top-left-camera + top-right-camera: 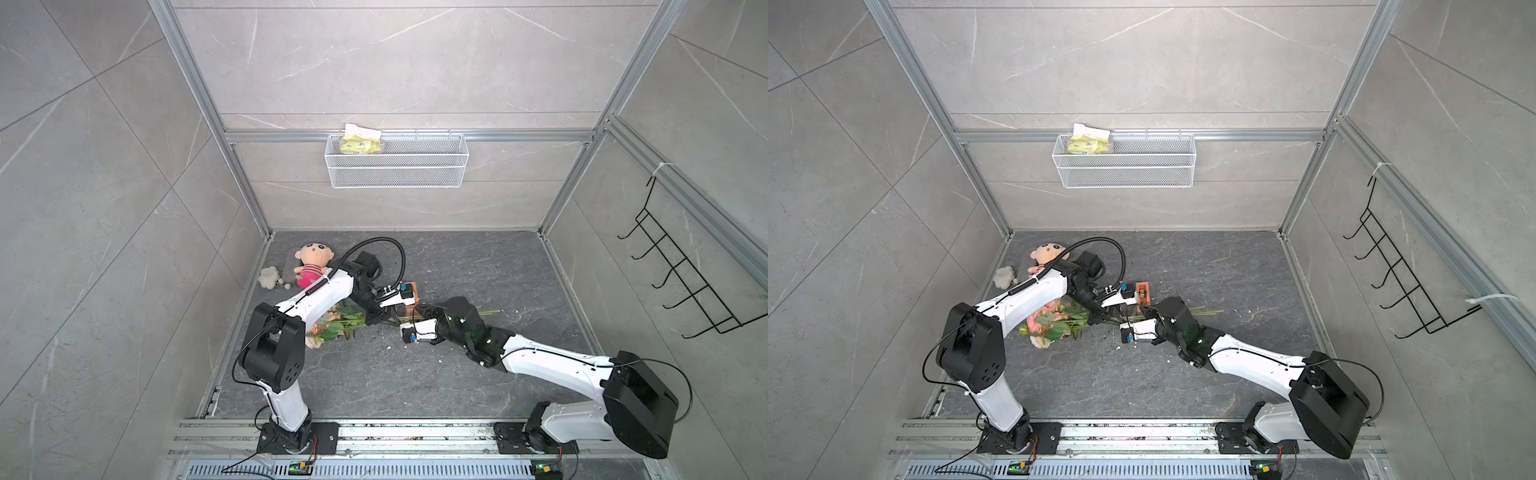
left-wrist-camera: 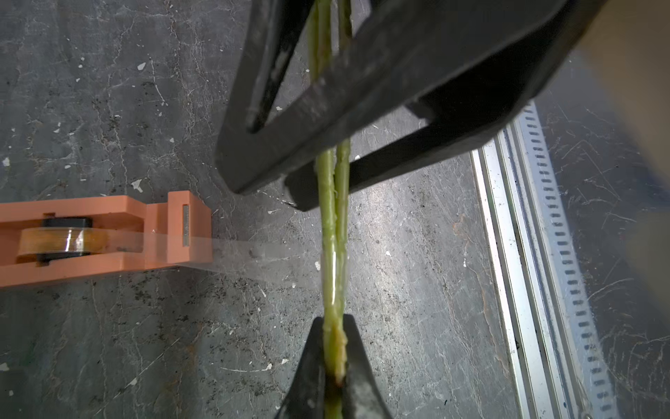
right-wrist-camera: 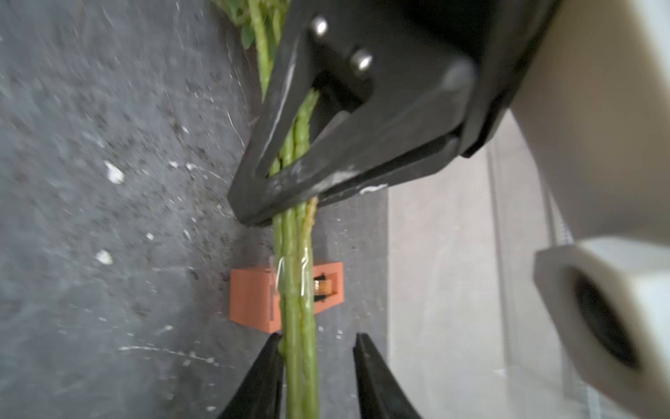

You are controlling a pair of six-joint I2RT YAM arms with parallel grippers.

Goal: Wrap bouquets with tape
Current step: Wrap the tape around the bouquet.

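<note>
Far left on the dark stone counter (image 1: 457,266) lies a pink plush doll (image 1: 309,266), apart from the work. Nearer the front, partly under the left arm, is the bouquet (image 1: 332,328). Its pink and peach blooms and broad green leaves rest on the counter in both top views (image 1: 1054,322). The stems run rightward from there.

The stems (image 2: 331,235) are thin, pale green and slightly knobbly, pressed side by side. One shows a yellow-brown patch where the left fingers (image 2: 308,362) are clamped tight on them.

Just right of that grip, clear tape (image 2: 261,257) stretches taut from its dispenser to the stems. It leaves a glossy band around them. The dispenser (image 2: 108,235) is a small orange block lying on the counter just beyond the stems (image 1: 1144,293). A clear roll sits on a black hub inside it, and the strip leaves through a slotted end.

Farther right, the right fingers (image 3: 264,370) stand partly apart around the stems (image 3: 297,297). The stems lean against one finger and are clear of the other. The stem tips (image 1: 494,311) poke out past the right wrist.
</note>
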